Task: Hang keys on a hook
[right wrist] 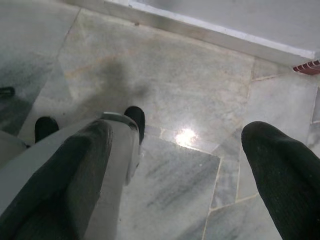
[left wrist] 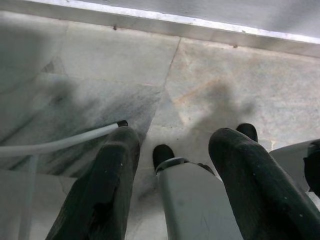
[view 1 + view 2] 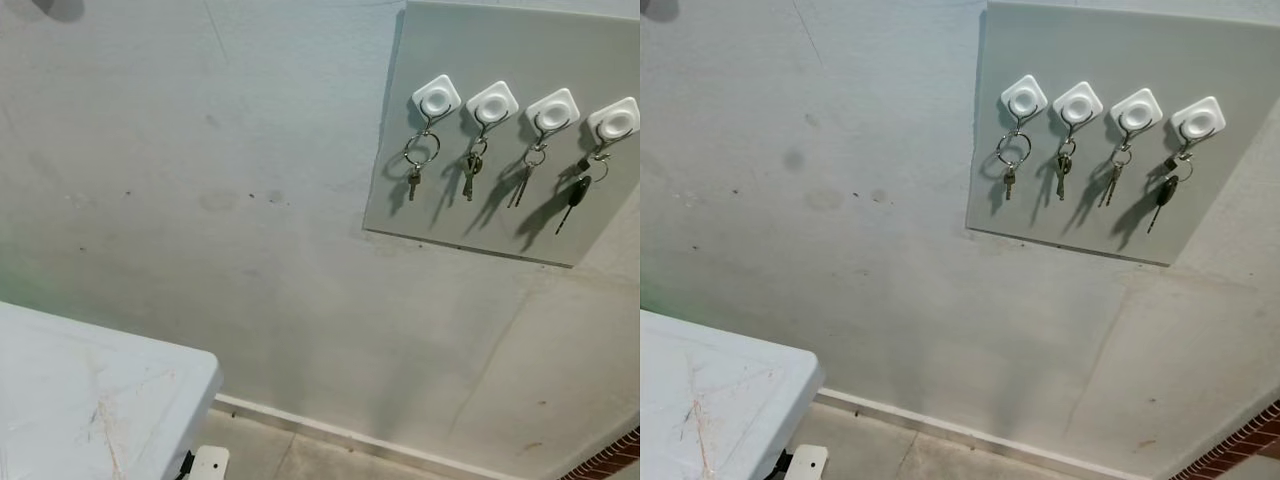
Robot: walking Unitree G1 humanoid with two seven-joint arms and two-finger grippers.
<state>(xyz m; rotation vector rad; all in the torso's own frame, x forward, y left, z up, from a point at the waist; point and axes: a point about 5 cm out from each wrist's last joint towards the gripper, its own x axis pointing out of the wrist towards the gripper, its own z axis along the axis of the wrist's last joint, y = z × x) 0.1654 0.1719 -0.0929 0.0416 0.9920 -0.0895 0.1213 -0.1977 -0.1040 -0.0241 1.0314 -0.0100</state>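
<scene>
We face a pale wall (image 3: 200, 200) with a grey board (image 3: 500, 220) fixed to it up and to our right, and the corner of a white table (image 3: 90, 400) low on our left. A baseboard (image 3: 340, 432) runs along the foot of the wall above a marble floor (image 2: 225, 85).

Both arms hang low. The left gripper (image 2: 180, 165) points down at the floor with its two black fingers apart and nothing between them. The right gripper (image 1: 180, 170) does the same, fingers spread wide and empty.

The board carries four white hooks (image 3: 436, 98) in a row, and each one already bears a set of keys. From our left: a large ring with one short key (image 3: 415, 180), a small bunch (image 3: 470, 172), a pair of slim keys (image 3: 522, 180), and a black-headed key (image 3: 576, 192) on the far hook. All hang with their long axes down the board, slightly slanted in our tilted view.

The keys lie high and to our right, well apart from both grippers, so we judge the right arm the nearer one. With every hook filled and neither gripper holding anything, the task looks done.
</scene>
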